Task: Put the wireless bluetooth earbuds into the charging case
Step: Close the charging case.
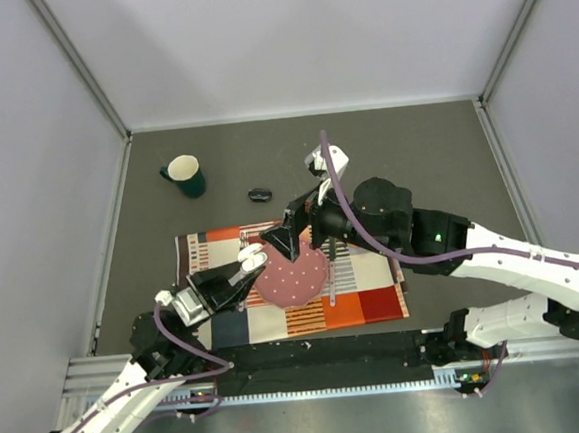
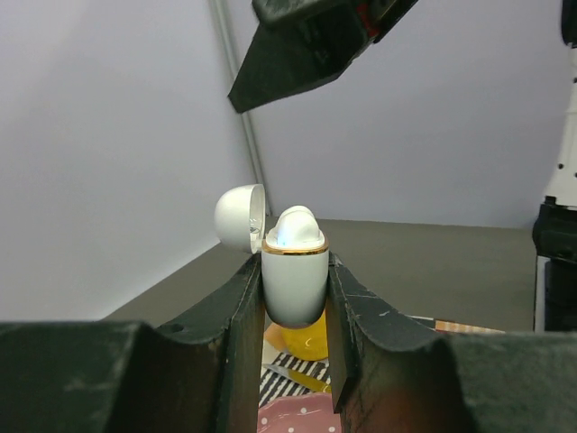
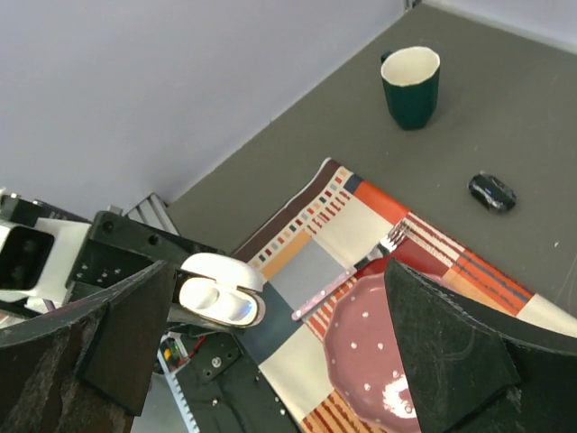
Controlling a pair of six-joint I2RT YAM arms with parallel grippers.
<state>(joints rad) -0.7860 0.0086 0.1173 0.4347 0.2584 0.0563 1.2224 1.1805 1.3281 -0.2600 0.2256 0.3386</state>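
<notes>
My left gripper [image 1: 248,263] [image 2: 293,271] is shut on the white charging case [image 2: 294,287], holding it upright above the table with its lid [image 2: 240,216] hinged open. In the right wrist view the case [image 3: 219,298] shows two white earbuds [image 3: 215,300] lying in its wells. In the left wrist view one earbud [image 2: 296,227] sticks up above the gold rim. My right gripper [image 1: 293,238] [image 3: 270,361] is open and empty, hovering just above and beside the case. One of its fingers [image 2: 306,45] hangs over the case.
A pink dotted plate [image 1: 292,273] [image 3: 379,352] and a fork [image 3: 352,275] lie on a patterned placemat [image 1: 361,296]. A dark green mug [image 1: 184,175] [image 3: 411,86] and a black oval object [image 1: 259,194] [image 3: 492,191] sit behind it. A yellow object [image 2: 311,338] lies below the case.
</notes>
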